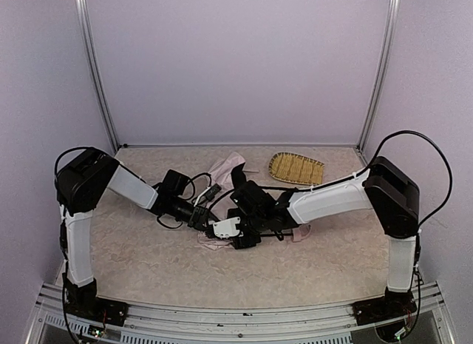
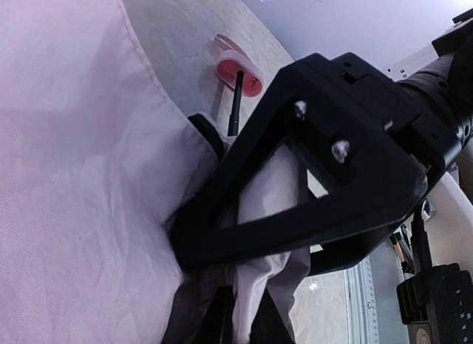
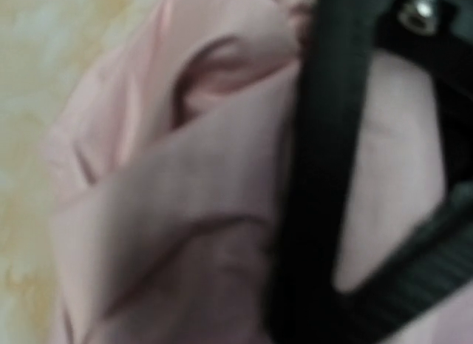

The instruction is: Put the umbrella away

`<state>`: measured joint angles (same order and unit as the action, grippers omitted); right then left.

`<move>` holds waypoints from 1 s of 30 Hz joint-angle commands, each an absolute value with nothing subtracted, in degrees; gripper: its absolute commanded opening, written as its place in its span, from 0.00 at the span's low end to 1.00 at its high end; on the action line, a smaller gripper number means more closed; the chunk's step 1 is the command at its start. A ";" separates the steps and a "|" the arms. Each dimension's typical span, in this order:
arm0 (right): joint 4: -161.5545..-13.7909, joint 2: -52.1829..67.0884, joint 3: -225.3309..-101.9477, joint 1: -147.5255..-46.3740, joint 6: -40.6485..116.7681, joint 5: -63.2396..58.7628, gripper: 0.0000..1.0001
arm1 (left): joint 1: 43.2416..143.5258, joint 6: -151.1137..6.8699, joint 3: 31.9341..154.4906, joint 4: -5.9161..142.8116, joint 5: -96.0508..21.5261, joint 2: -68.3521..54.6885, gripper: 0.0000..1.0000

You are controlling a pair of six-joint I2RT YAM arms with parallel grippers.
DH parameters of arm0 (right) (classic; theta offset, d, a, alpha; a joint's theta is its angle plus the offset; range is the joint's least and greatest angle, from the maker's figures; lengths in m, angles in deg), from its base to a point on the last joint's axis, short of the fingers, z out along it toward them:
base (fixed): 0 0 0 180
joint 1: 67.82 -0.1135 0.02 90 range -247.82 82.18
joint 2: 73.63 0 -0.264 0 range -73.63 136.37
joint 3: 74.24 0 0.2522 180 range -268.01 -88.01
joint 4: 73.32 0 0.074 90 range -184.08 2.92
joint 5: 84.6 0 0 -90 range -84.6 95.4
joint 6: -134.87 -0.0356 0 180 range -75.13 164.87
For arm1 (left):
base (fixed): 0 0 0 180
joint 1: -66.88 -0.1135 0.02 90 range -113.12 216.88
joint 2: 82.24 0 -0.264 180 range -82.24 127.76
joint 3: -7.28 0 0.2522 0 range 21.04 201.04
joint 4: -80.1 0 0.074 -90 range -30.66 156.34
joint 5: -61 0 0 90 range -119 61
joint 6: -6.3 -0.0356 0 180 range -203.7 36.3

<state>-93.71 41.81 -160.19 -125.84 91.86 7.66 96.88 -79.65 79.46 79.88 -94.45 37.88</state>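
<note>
centrally, left claw [image 1: 206,211] and right claw [image 1: 235,230] amid crumpled pink umbrella [image 1: 226,167]

We note left arm [image 1: 129,185] and right arm [image 1: 332,200]: white link shells, black joint housings, black cables [image 1: 421,140] looping. Left finger [image 2: 355,203]: black open triangular frame, 2 silver screws [image 2: 340,150]. Right finger [image 3: 318,174]: black, 1 silver screw [image 3: 417,11].

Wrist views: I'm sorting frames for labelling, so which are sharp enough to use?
Right wrist: soft throughout, the umbrella fabric smeared; left wrist: sharp, the handle crisp against the tabletop; top external: evenly lit, in focus.
</note>
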 commanded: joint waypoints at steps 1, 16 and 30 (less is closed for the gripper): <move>-105.28 46.65 -165.56 -122.92 88.11 2.97 0.65 | 95.56 -86.38 80.06 67.38 -89.45 42.03 0.13; -121.93 49.13 -168.88 -116.84 72.34 -20.11 0.24 | 95.55 -85.36 51.75 119.57 -74.86 12.79 0.59; -139.46 57.29 -174.79 -115.02 69.48 -35.76 0.23 | 114.78 -131.77 46.34 104.44 -54.42 3.19 0.73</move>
